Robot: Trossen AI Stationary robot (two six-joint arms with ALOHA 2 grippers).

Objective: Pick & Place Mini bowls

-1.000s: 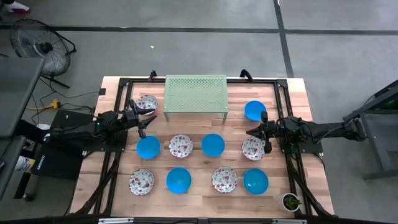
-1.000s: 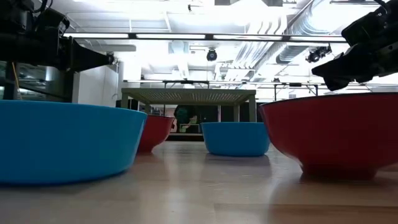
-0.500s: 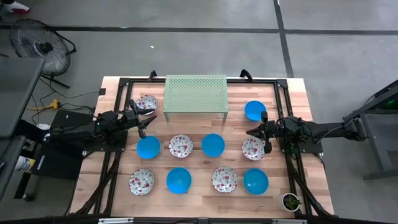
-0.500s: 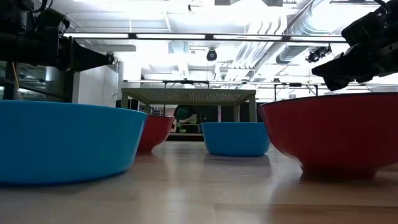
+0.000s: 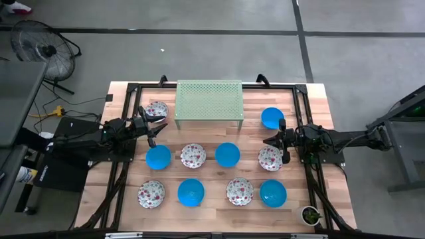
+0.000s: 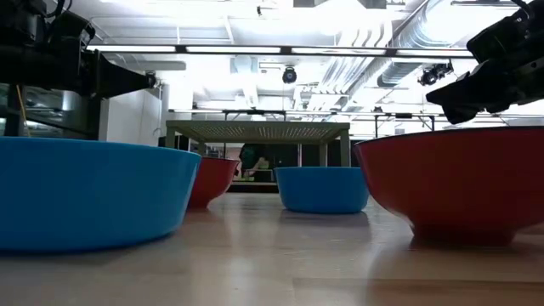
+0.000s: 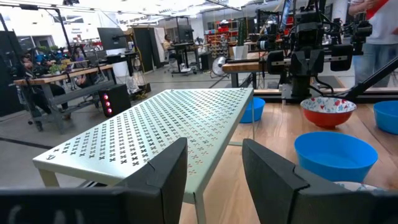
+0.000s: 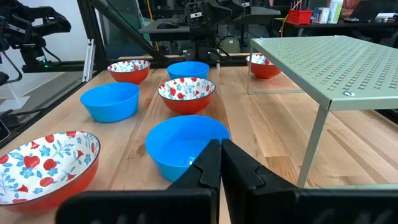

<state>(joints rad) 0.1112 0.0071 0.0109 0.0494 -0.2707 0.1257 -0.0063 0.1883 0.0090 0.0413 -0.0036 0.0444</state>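
Ten mini bowls sit upright on their bases on the wooden table, blue ones and white floral ones with red outsides. In the high view a floral bowl (image 5: 156, 110) and a blue bowl (image 5: 272, 117) flank the rack. A middle row starts at a blue bowl (image 5: 158, 157), and a near row ends at a blue bowl (image 5: 273, 193). My left gripper (image 5: 151, 131) (image 7: 214, 171) hangs open above the table between the far-left floral bowl and the blue one. My right gripper (image 5: 278, 141) (image 8: 222, 163) is shut, above the gap between the far-right blue bowl and a floral bowl (image 5: 270, 158).
A pale green perforated rack (image 5: 209, 99) stands on legs at the table's far middle. A black frame (image 5: 133, 87) runs along the table's sides. A small potted plant (image 5: 310, 214) sits at the near right corner. Bare wood (image 5: 209, 136) lies between the rack and the middle row.
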